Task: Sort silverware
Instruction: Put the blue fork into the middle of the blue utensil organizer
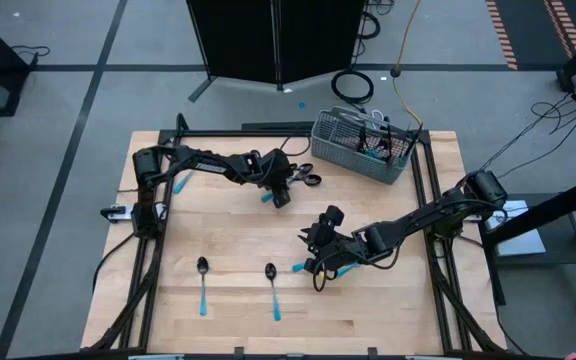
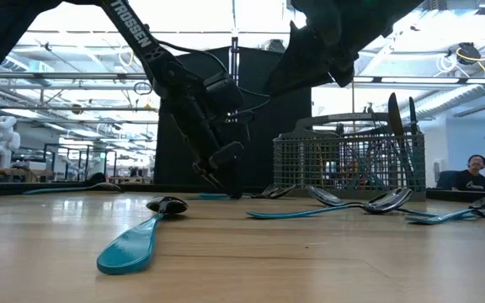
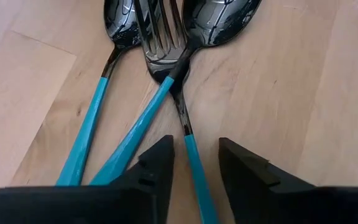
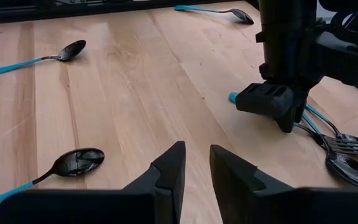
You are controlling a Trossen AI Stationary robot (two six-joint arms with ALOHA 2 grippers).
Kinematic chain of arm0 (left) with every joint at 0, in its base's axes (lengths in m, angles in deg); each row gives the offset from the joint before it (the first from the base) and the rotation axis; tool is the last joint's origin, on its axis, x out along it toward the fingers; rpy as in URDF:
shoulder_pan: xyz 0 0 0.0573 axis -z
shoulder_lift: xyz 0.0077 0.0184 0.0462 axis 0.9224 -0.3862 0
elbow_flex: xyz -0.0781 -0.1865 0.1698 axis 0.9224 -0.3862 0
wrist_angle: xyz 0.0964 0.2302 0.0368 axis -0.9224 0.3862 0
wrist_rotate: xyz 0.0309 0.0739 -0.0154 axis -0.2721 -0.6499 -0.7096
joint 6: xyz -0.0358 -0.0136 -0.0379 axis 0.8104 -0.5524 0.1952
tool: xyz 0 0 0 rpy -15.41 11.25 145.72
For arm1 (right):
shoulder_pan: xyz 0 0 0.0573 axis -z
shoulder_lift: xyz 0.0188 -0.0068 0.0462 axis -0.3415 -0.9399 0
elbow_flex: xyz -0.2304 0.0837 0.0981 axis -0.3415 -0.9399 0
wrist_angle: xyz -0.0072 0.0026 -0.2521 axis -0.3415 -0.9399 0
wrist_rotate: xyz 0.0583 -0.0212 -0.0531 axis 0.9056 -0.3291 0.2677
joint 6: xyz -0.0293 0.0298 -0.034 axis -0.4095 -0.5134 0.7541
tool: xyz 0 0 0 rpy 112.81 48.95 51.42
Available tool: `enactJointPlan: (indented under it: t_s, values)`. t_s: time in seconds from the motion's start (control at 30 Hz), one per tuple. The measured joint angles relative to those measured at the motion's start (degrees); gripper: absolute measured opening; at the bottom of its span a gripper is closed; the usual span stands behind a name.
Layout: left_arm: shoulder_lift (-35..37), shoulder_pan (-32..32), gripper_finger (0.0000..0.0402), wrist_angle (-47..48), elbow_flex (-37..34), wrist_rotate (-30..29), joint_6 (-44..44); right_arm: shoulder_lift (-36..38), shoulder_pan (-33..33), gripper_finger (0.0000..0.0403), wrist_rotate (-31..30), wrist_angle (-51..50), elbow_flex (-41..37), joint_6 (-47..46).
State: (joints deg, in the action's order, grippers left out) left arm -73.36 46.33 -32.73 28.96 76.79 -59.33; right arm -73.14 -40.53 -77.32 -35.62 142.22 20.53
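A fork and two spoons with dark heads and light-blue handles lie fanned out on the wooden table, heads together. My left gripper is low over them and open. Its fingers stand on either side of the fork's handle, with a gap on each side. My right gripper hovers mid-table with its fingers a narrow gap apart and nothing between them. Two more spoons lie nearer the front edge.
A grey wire-mesh basket holding a few upright pieces stands at the far right of the table. Another blue-handled piece lies under my right arm, and one lies by the left arm's base. Black frame rails run along the table's sides.
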Motion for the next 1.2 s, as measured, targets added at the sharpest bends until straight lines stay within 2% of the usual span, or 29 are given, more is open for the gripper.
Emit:
enactJointPlan:
  t_s: [0.33,0.53,0.73,0.9,1.2]
  values:
    - [-0.1,0.0,0.001,1.7,0.0,0.0,0.2,0.0,-0.1,0.0068,0.3,-0.2,0.5,-2.1]
    - [0.3,-0.1,0.0006,5.1,0.6,1.2,1.4,0.0,-1.0,0.0068,3.1,-0.1,3.8,-0.4]
    - [2.2,0.0,0.0004,17.1,4.5,0.9,1.2,0.0,-2.3,0.0068,3.2,-0.2,5.5,0.8]
    - [2.4,0.0,0.0004,29.8,11.6,-2.7,-1.5,0.0,-2.8,0.0068,3.1,-0.1,5.8,1.5]
    - [2.7,0.0,0.0003,44.4,20.3,-10.6,-5.5,0.0,-2.8,0.0068,3.0,0.0,5.8,1.1]
